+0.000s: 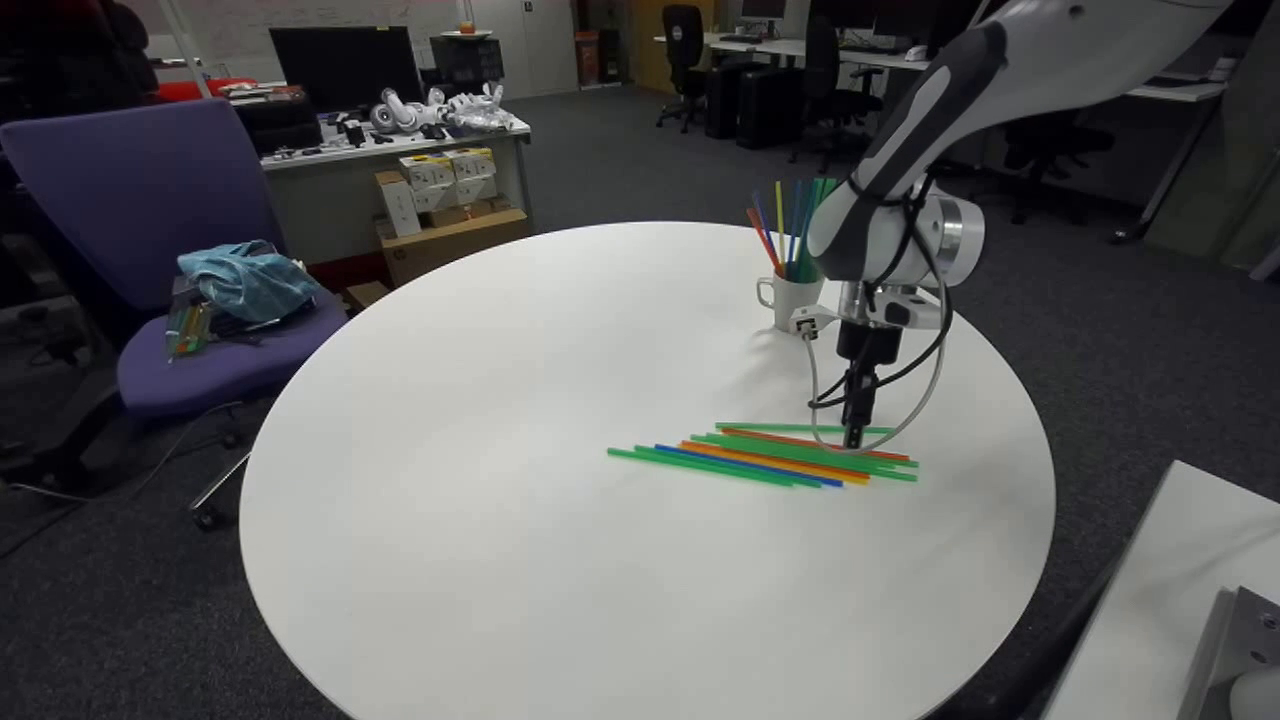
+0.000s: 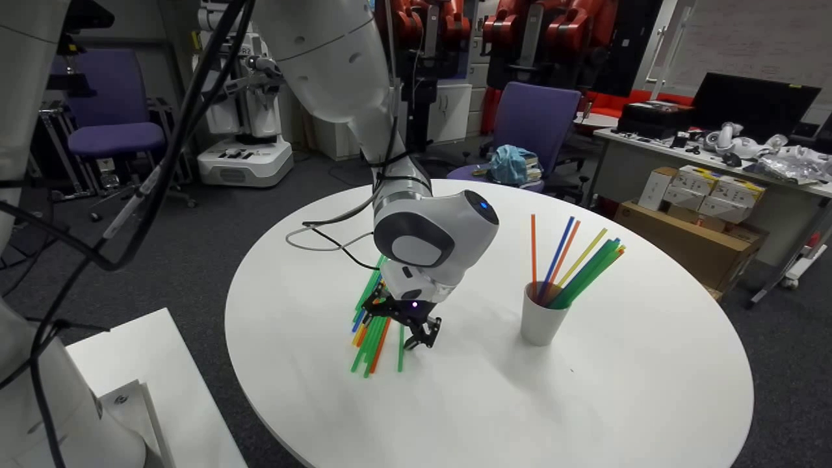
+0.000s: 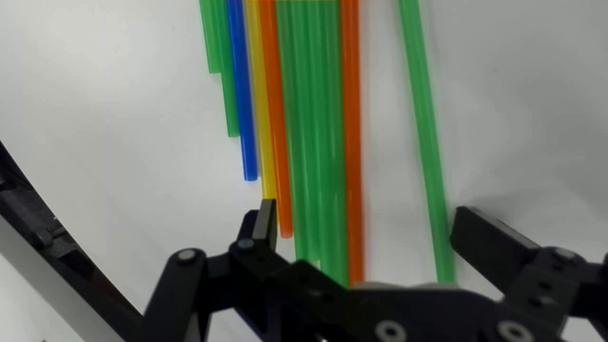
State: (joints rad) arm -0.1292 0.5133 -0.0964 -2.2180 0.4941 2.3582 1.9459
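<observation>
End effector (image 3: 362, 217) wide, nothing gripped; wrist view, lower ctr., straddling part of the loose straws (image 3: 316, 133). Jaw at frame rt. just beside lone green straw (image 3: 430, 137), contact unclear. Loose lot flat on desk (image 1: 500, 560), rt. of ctr. in an exterior view, none lifted. Batch of straws (image 2: 588, 276) already leaning in white mug (image 2: 541, 325), rt. of ctr. in an exterior view.
</observation>
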